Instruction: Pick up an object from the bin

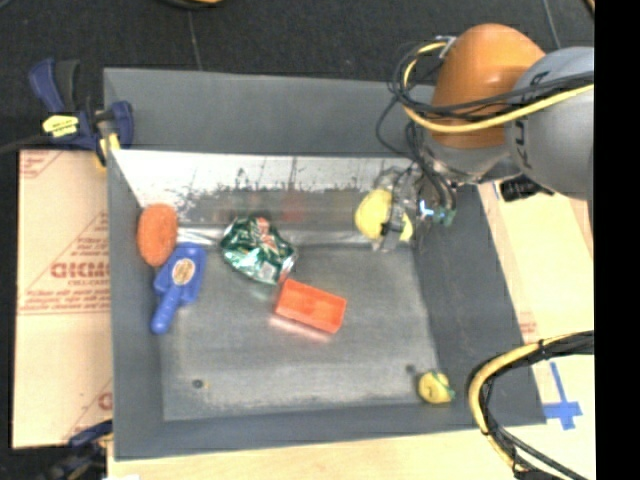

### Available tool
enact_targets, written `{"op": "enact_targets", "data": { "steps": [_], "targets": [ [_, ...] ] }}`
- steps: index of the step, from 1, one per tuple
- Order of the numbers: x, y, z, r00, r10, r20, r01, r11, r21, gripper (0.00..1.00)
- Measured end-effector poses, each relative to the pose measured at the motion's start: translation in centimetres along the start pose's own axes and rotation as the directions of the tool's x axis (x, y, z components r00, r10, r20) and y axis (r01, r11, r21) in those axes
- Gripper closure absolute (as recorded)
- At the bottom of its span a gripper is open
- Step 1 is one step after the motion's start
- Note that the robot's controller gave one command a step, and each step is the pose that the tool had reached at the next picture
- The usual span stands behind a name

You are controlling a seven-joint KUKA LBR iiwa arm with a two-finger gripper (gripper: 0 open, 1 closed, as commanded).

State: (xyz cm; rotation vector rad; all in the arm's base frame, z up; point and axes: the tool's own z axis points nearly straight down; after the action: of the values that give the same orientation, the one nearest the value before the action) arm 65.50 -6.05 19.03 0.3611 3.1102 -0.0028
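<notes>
**Fig. 1.** Overhead view of the grey metal bin [462,308] with the arm entering from the right.

The wrist, capped by a rounded orange cover [484,70] and ringed with black and yellow cables, stands over the bin's far right corner. The jaws hang below it, down at the foot of the far wall. They meet a rounded yellow object [373,214], which lies against that wall near the right-hand corner. Yellow shows on both sides of a dark part of the tool. Whether the jaws are spread or closed on this object cannot be told.

The other contents lie well apart from the jaws:
- A crumpled green-and-white foil wrapper [257,250] lies left of centre, near the far wall.
- An orange-red rectangular block [310,306] lies just beside the wrapper, towards the near side.
- An orange oval lump [157,233] sits at the left wall.
- A blue plastic toy with a long handle [177,286] touches the lump's lower end.
- A small yellow piece with a green tip [433,388] rests in the near right corner.
</notes>
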Motion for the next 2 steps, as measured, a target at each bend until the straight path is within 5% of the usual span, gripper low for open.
{"op": "enact_targets", "data": {
  "steps": [1,2],
  "targets": [
    [3.7,2.6,5.0,1.000,-0.008,0.016,0.008,1.000,-0.002,1.00],
    [4.6,4.0,5.8,0.974,-0.225,0.012,0.225,0.974,0.001,1.00]
  ]
}}
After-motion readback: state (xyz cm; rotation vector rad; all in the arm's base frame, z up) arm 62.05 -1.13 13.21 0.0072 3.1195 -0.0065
